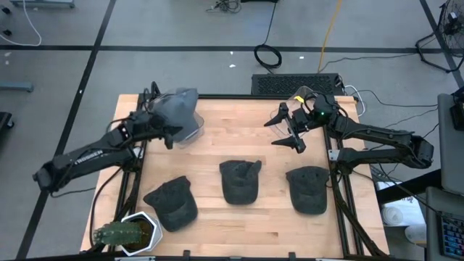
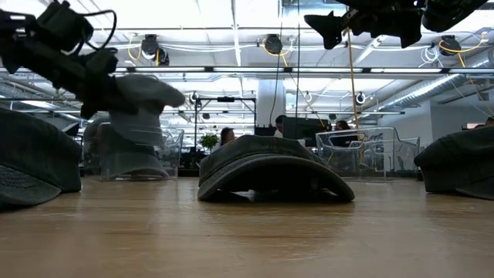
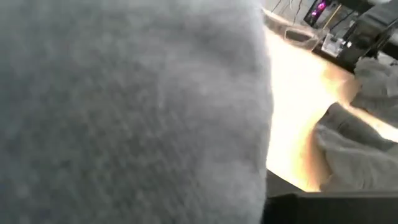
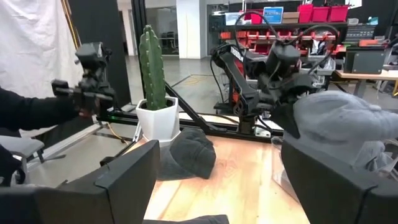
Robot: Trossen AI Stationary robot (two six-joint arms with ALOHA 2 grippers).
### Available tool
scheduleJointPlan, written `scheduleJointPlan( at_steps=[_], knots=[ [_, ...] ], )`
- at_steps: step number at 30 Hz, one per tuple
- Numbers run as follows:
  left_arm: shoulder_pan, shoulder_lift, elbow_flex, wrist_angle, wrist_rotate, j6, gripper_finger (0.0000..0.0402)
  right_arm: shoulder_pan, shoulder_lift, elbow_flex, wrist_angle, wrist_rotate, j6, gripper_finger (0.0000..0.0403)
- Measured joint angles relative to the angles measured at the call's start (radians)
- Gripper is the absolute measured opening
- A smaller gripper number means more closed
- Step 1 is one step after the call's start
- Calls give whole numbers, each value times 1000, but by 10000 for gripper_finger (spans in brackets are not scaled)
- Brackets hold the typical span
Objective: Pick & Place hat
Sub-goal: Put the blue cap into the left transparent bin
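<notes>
A light grey hat [image 1: 181, 109] hangs at the table's far left, with my left gripper [image 1: 165, 125] shut on it, above a clear stand [image 2: 135, 158]. In the left wrist view its cloth [image 3: 124, 106] fills most of the picture. Whether the hat touches the stand I cannot tell. Three dark hats lie flat on the wooden table: one near left [image 1: 172, 203], one in the middle [image 1: 241, 180], one near right [image 1: 308, 188]. My right gripper [image 1: 284, 132] stands open high over the far right, with nothing between its fingers [image 4: 124, 180]. My left gripper holds the grey hat by its edge on the table's left side [image 1: 171, 117], coming in roughly level from the left. The hat's cloth hides the fingers in the wrist view, so the kind of hold does not show. The hat sticks out past the gripper, lifted off the table.
A cactus in a white pot [image 1: 127, 233] stands at the near left corner. Bare wood lies between the clear stand and the row of dark hats. Cables and a black box [image 1: 293, 83] lie behind the table's far edge.
</notes>
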State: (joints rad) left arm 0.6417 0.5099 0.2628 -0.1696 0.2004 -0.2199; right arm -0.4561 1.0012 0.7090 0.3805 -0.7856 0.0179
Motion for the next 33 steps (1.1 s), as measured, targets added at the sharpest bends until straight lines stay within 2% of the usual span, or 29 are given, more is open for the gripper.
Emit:
scheduleJointPlan(
  at_steps=[10,17,27,30,33],
  knots=[
    [28,0,-102,72,76,-41,9,0,0,0,2,0,-10,325],
    [27,-2,-176,130,66,-3,11,0,0,0,3,0,-11,325],
    [26,-1,-222,213,37,-148,21,0,0,0,2,0,-11,325],
    [26,0,-222,249,34,-192,44,0,0,0,2,0,-11,325],
    [26,0,-223,271,40,-213,90,0,0,0,2,0,-11,325]
  ],
)
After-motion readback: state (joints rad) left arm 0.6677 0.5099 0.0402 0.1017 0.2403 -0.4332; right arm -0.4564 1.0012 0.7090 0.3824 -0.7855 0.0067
